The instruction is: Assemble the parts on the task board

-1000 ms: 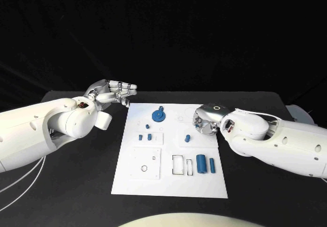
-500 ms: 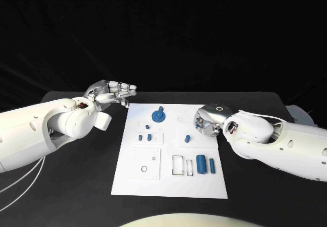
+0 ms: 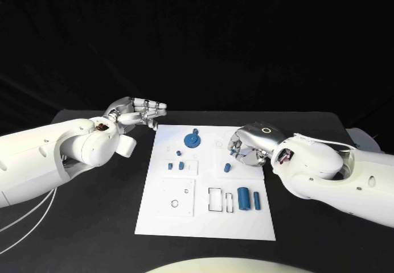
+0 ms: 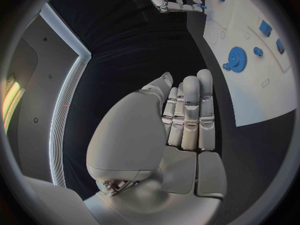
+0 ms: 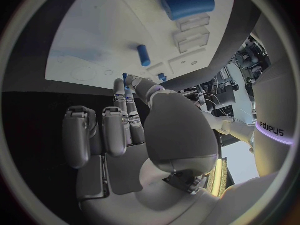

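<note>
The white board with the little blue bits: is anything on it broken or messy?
Nothing stands out. The task board lies flat, and the blue gear and other parts sit tidily on it. Nothing looks broken or spilled.

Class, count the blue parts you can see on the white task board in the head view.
8: large gear; small gear beside it; peg below them; two pegs side by side; one by the right hand; large cylinder; thin pin. The hand may hide more.

A black table [image 3: 98, 227] stands before a black backdrop [image 3: 197, 51] — a lit strip [image 4: 65, 110] edges one dark wall panel.
</note>
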`<action>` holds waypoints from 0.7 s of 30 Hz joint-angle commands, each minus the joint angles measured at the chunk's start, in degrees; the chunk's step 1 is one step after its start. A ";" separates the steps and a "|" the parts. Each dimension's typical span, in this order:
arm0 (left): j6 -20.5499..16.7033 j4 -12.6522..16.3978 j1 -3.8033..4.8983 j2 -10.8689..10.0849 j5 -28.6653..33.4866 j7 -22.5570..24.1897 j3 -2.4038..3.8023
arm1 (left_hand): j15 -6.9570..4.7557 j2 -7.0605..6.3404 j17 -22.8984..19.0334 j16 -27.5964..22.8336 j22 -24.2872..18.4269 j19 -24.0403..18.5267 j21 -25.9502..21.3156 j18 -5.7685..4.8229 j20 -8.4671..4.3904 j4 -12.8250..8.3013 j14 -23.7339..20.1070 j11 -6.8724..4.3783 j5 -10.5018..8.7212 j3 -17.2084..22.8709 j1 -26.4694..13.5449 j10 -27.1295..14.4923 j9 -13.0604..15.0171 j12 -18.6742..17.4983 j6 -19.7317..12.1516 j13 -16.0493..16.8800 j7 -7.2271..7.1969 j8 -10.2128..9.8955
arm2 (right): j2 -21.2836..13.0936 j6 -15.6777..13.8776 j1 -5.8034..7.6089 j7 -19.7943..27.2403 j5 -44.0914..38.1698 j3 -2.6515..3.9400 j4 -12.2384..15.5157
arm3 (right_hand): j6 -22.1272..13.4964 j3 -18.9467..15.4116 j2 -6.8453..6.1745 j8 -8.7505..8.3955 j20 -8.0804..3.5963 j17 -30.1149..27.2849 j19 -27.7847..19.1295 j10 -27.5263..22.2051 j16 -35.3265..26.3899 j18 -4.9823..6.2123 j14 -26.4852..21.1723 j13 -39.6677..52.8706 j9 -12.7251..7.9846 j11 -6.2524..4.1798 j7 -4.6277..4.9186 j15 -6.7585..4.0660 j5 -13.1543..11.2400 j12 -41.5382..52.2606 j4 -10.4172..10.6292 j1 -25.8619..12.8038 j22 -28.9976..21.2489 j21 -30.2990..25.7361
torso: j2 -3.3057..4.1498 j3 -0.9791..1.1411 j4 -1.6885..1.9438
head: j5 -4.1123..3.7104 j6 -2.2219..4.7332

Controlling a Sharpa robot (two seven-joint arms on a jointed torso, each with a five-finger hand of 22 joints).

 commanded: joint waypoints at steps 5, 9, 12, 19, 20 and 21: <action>0.68 1.10 -0.21 0.99 -0.25 0.09 -0.03 | 0.14 0.61 -0.08 -0.21 -0.10 -0.12 -0.43 0.30 0.27 -0.17 -0.45 0.03 -0.10 0.26 -0.17 -0.43 -0.07 0.47 -0.10 0.08 0.33 0.31 | 2.50 -1.63 -0.67 0.30 -0.91 0.03 4.00 | 0.40 0.45 0.06 0.07 -0.29 1.27 3.60 0.25 0.05 -0.80 3.04 -0.04 0.08 0.08 0.03 -0.45 0.04 -0.13 0.04 -0.01 11.29 0.37 | -0.05 -0.01 0.08 | 1.16 0.24; 0.66 1.21 -0.34 1.78 -0.24 0.26 -0.08 | 0.15 0.66 -0.09 -0.22 -0.13 -0.11 -0.46 0.29 0.28 -0.15 -0.45 0.04 -0.10 0.27 -0.21 -0.47 -0.07 0.53 -0.12 0.10 0.34 0.32 | 5.21 -1.64 -1.58 0.95 -0.89 0.01 4.66 | 0.42 0.48 0.08 0.06 -0.29 1.08 3.60 0.26 -0.09 -0.80 3.00 -0.05 0.10 0.08 0.03 -0.45 0.05 -0.14 0.07 -0.05 11.30 0.37 | -0.02 -0.07 0.05 | 2.30 0.38; 0.47 1.05 -0.41 2.34 -0.16 0.32 -0.14 | 0.16 0.70 -0.10 -0.23 -0.15 -0.10 -0.48 0.29 0.29 -0.14 -0.45 0.04 -0.10 0.27 -0.24 -0.49 -0.07 0.57 -0.12 0.11 0.34 0.33 | 7.05 -1.58 -2.62 1.50 -0.87 0.00 4.59 | 0.42 0.51 0.10 0.05 -0.29 1.00 3.58 0.27 -0.14 -0.78 2.98 -0.05 0.11 0.08 0.03 -0.45 0.06 -0.15 0.09 -0.08 11.27 0.31 | -0.06 -0.10 0.03 | 3.33 0.39; 0.15 1.02 -0.55 3.51 0.19 0.36 -0.20 | 0.17 0.74 -0.11 -0.23 -0.17 -0.09 -0.51 0.29 0.30 -0.12 -0.45 0.05 -0.10 0.27 -0.28 -0.50 -0.07 0.63 -0.13 0.12 0.35 0.35 | 10.92 -0.71 -5.29 2.55 -0.56 -0.16 2.71 | 0.43 0.54 0.13 0.04 -0.29 0.96 3.57 0.29 -0.17 -0.78 2.97 -0.05 0.12 0.07 0.03 -0.45 0.07 -0.16 0.11 -0.10 11.27 0.29 | 0.00 -0.16 0.13 | 5.09 -0.41; 0.14 1.07 -0.56 3.61 0.21 0.34 -0.20 | 0.17 0.74 -0.11 -0.23 -0.17 -0.09 -0.51 0.29 0.30 -0.12 -0.45 0.05 -0.10 0.27 -0.28 -0.50 -0.07 0.63 -0.13 0.12 0.35 0.35 | 11.27 -0.59 -5.57 2.64 -0.52 -0.19 2.38 | 0.43 0.54 0.13 0.04 -0.29 0.96 3.57 0.29 -0.17 -0.78 2.97 -0.05 0.12 0.07 0.03 -0.45 0.07 -0.16 0.11 -0.10 11.27 0.29 | 0.02 -0.11 0.10 | 5.33 -0.48; 0.14 1.12 -0.56 3.69 0.22 0.32 -0.20 | 0.17 0.74 -0.11 -0.23 -0.17 -0.09 -0.51 0.29 0.30 -0.12 -0.45 0.05 -0.10 0.27 -0.28 -0.50 -0.07 0.63 -0.13 0.12 0.35 0.35 | 11.62 -0.48 -5.82 2.73 -0.48 -0.22 2.02 | 0.43 0.54 0.13 0.03 -0.29 0.96 3.57 0.29 -0.17 -0.78 2.97 -0.05 0.12 0.07 0.03 -0.45 0.07 -0.16 0.11 -0.10 11.27 0.29 | 0.00 -0.12 0.11 | 5.47 -0.51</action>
